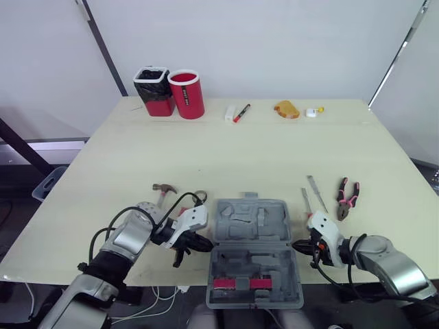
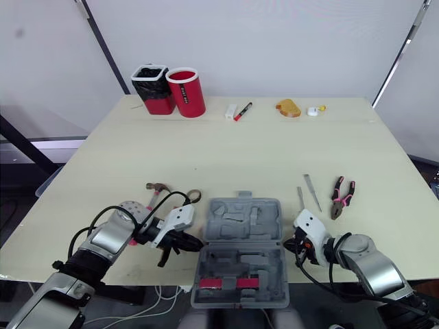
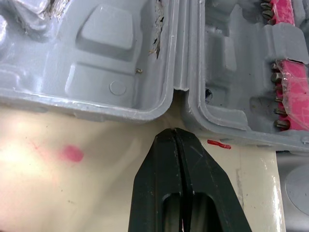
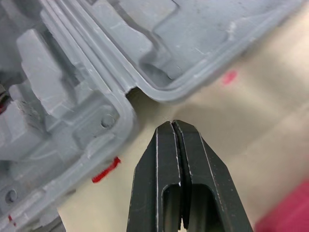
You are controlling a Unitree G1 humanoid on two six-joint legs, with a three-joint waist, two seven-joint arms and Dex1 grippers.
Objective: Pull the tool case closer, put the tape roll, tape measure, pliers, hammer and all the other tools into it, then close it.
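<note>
Case: tool case (image 1: 250,236) open, maybe over the table (image 1: 206,151) edge
Jaws: left gripper (image 1: 207,245), right gripper (image 1: 297,244) pinched shut, empty
Tip: slide both your sides evenly

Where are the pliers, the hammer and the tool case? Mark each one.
pliers (image 1: 345,202), left eye view, at the pivot.
hammer (image 1: 164,187), left eye view, on the metal head.
tool case (image 1: 248,221), left eye view, on the bare far half.
</note>
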